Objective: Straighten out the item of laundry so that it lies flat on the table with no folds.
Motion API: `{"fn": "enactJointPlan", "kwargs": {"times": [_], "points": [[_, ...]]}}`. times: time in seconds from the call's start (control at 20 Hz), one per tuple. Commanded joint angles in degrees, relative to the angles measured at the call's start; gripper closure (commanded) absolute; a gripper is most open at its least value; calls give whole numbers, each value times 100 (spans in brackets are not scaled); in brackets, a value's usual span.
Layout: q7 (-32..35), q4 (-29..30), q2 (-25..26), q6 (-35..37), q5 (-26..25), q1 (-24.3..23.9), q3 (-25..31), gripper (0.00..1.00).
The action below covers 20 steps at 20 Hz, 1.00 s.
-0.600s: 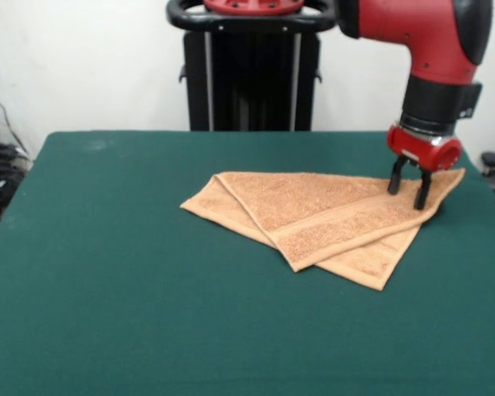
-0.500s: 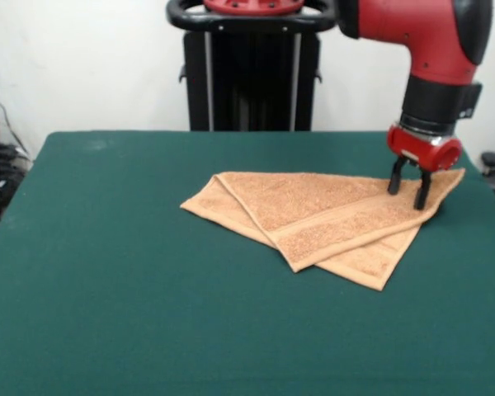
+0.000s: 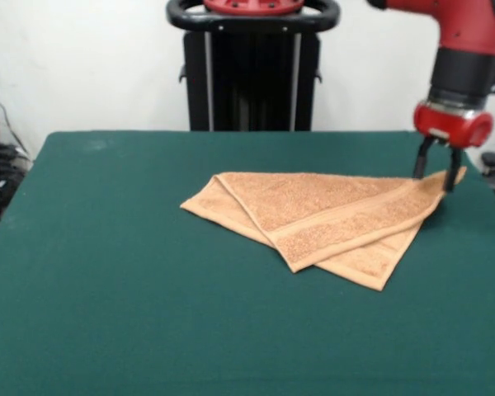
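The tan towel [image 3: 322, 219] lies folded over itself, centre-right on the green table [image 3: 132, 289]. At upper right, the gripper [image 3: 436, 175] hangs with jaws spread over the towel's right corner. The arm is cut off by the frame edge.

The red and black arm [image 3: 462, 49] reaches down at the right, its red-collared gripper [image 3: 436, 175] pointing downward, black fingers [image 3: 419, 161] spread apart.

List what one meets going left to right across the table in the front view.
Bare green table → folded towel → gripper, fingers apart over the towel's right corner → a strip of bare table at the right edge.
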Motion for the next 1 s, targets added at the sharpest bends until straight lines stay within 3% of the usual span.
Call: {"fn": "enactJointPlan", "kwargs": {"times": [0.05, 0.85, 1.0], "points": [[1167, -17, -48, 515, 564, 192, 148, 0], [1049, 22, 431, 168, 361, -135, 543, 0], [1091, 49, 518, -18, 197, -284, 816, 0]]}}
